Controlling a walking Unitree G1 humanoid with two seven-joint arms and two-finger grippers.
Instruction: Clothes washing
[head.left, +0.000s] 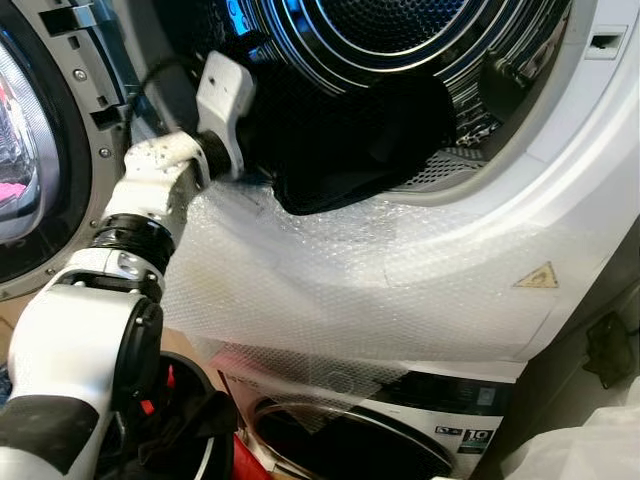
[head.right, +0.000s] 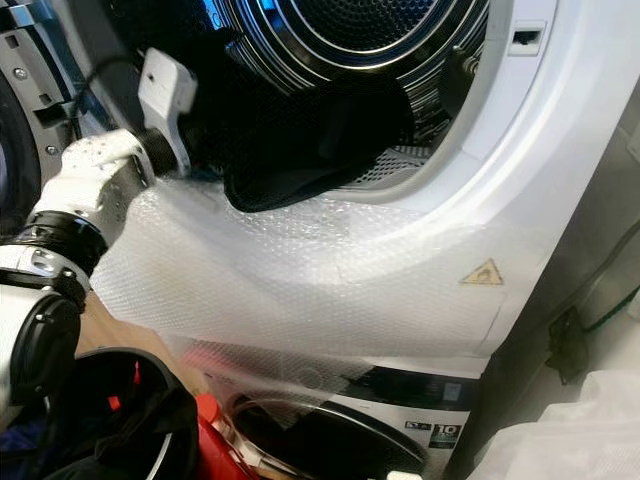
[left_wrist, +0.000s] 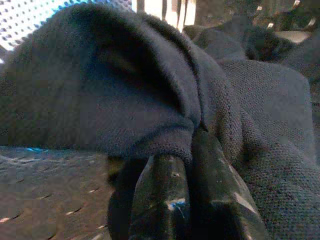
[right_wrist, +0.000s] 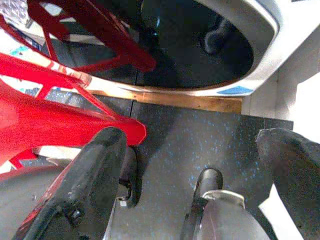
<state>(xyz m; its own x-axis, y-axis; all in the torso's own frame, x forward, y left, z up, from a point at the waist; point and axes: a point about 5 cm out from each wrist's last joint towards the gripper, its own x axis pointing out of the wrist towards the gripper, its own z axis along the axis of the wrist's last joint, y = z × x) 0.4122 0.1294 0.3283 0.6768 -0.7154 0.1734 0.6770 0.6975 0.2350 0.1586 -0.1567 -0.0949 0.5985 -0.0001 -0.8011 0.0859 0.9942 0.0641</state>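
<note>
A dark garment (head.left: 360, 150) hangs out of the upper machine's steel drum (head.left: 400, 30) over the door opening's lower rim. My left arm reaches into that opening from the left, its white wrist (head.left: 225, 100) at the edge of the cloth. In the left wrist view my left gripper (left_wrist: 190, 150) is shut on a fold of the dark garment (left_wrist: 150, 100), fingers pressed together. My right gripper (right_wrist: 195, 150) hangs open low over the dark floor mat (right_wrist: 200, 135), beside a red stand (right_wrist: 50, 110).
Bubble wrap (head.left: 330, 290) covers the white front panel below the opening. The upper machine's open door (head.left: 20, 150) stands at the left. A second machine's round door (head.left: 350, 440) sits below. A black basket (head.right: 215, 440) with dark clothes (head.right: 130, 420) is at lower left.
</note>
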